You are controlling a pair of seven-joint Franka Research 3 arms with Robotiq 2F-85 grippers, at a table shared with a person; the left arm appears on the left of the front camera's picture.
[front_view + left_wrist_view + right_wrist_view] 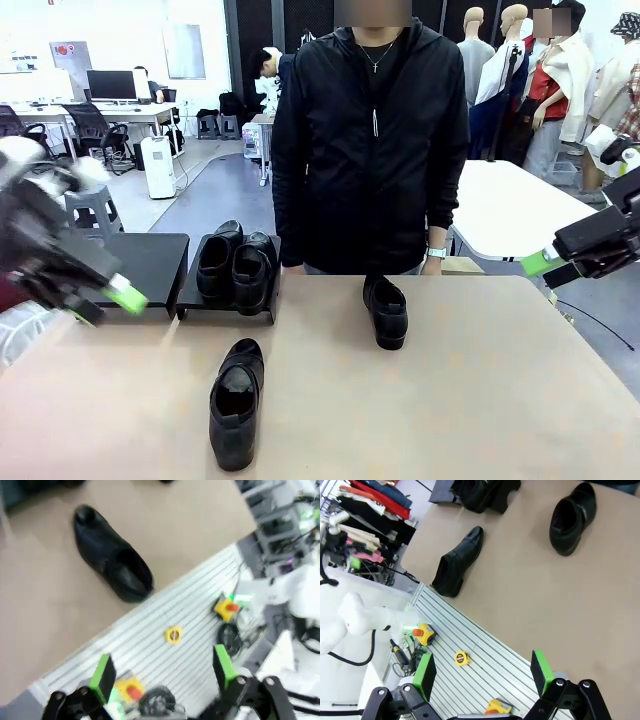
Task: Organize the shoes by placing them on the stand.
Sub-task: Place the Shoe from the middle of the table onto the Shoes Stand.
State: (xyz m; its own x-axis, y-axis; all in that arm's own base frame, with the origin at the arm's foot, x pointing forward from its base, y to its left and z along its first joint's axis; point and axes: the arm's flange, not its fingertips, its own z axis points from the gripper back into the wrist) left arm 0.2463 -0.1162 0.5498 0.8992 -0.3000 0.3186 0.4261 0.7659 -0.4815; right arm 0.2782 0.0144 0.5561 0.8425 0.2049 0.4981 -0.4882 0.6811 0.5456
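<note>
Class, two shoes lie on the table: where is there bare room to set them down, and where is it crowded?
The left platform has a bare top. The right platform beside it is crowded with two shoes. The table is bare between the near shoe and the far shoe, and to the right of the far shoe.

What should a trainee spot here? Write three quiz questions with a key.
1. How many shoes sit on the stand?
2. True or false: the left pincer grips a shoe.
3. The nearest shoe lies: A) on the stand's left half; B) on the table; C) on the stand's right half.
Key: 1) two; 2) false, it is open and empty; 3) B.
</note>
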